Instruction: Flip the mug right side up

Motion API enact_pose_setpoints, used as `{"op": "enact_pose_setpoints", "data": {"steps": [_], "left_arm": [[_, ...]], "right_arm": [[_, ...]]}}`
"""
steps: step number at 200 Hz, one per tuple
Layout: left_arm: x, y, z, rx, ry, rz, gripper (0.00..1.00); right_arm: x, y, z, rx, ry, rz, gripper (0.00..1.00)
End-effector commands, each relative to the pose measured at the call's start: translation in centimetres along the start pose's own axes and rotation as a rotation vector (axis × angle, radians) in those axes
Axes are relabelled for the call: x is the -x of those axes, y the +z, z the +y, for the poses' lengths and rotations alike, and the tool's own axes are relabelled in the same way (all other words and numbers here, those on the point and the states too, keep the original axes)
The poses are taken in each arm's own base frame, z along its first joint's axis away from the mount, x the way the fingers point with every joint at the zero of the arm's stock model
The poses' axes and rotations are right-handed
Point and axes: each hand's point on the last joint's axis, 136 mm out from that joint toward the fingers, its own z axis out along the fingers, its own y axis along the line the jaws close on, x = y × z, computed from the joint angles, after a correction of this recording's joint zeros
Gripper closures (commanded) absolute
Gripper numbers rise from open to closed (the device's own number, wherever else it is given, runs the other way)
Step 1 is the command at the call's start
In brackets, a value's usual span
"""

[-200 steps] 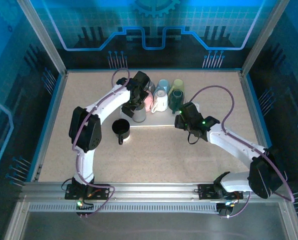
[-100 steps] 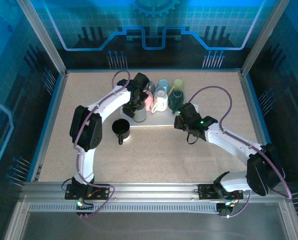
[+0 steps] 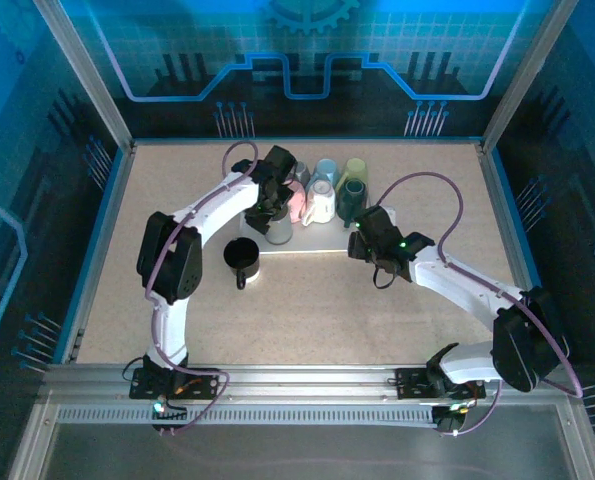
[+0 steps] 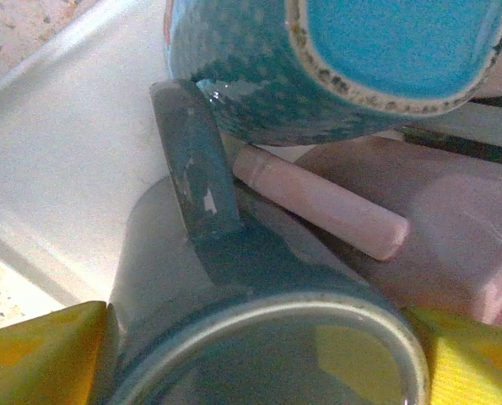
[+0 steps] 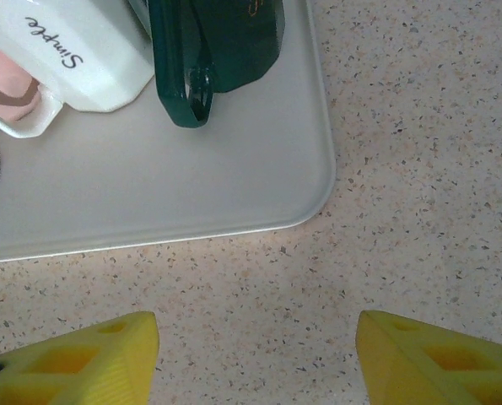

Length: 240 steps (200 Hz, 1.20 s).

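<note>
Grey ceramic mug (image 4: 175,278) stands at the near-left part of a pale grey, smooth tray (image 5: 234,186) with rounded corners, on a speckled beige surface (image 5: 419,169). The left gripper (image 4: 263,359) reaches over it. Its yellow fingers (image 4: 40,354) flank the mug's wall on either side, very close or touching, though whether they press on it cannot be told.

In the left wrist view the mug is cut off at the bottom edge. The round ring facing the camera encloses a dull, flat-looking disc, so base or mouth is hard to make out. Its strap handle, chipped in pale spots, points away from the camera toward a tilted teal dotted mug (image 4: 259,76), whose blue face has a rough pale rim. A matte pink mug (image 4: 453,228) lies just beside it, a rounded pink bar reaching behind the grey handle. From above, the left arm hides much of the grey mug.

The right gripper (image 5: 255,354) hovers over bare surface just off the tray's near-right corner, fingers wide apart with nothing between them and only their tips in frame. A faceted white mug (image 5: 73,59) lettered "Simple" and a glossy dark green mug (image 5: 225,42) are cut off at the top of the right wrist view. A black mug (image 3: 241,257) sits apart on the surface, near the tray's near-left corner.
</note>
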Motion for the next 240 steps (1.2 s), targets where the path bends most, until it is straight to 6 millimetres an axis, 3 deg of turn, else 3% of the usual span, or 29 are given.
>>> {"op": "enact_pose_setpoints", "data": {"steps": [1, 34, 72, 116, 144, 172, 189, 206, 219, 240], "left_arm": [[0.4, 0.9, 0.9, 0.047, 0.019, 0.008, 0.25], [0.9, -1.4, -0.7, -0.036, 0.046, 0.001, 0.38], [1.0, -4.5, -1.1, -0.089, 0.069, 0.010, 0.42], [1.0, -9.9, -1.4, -0.209, 0.100, 0.014, 0.44], [1.0, -15.1, -1.3, -0.311, 0.189, -0.056, 0.44], [0.3, -21.5, -3.2, -0.497, 0.446, -0.184, 0.44], [-1.4, -25.9, -4.8, -0.641, 0.748, -0.328, 0.44], [-4.1, -30.0, -4.9, -0.775, 1.075, -0.518, 0.46], [-5.7, -31.7, -4.1, -0.840, 1.252, -0.631, 0.49], [-7.0, -32.7, -2.9, -0.857, 1.443, -0.768, 0.53]], "right_arm": [[0.2, -0.8, -0.1, -0.012, -0.009, -0.012, 0.37], [0.8, -2.1, -0.1, -0.001, -0.008, -0.035, 0.40], [1.6, -3.8, -0.5, 0.008, -0.008, -0.067, 0.42], [2.7, -6.2, -0.4, 0.055, -0.005, -0.112, 0.43], [3.6, -8.0, -0.2, 0.098, -0.019, -0.155, 0.44], [5.0, -10.3, 0.0, 0.138, -0.044, -0.207, 0.44], [5.9, -11.9, 0.2, 0.170, -0.060, -0.222, 0.44], [6.8, -13.7, 0.1, 0.194, -0.066, -0.239, 0.45], [7.3, -15.0, -0.3, 0.211, -0.052, -0.240, 0.46], [7.6, -16.8, -0.2, 0.288, -0.024, -0.206, 0.45]]}}
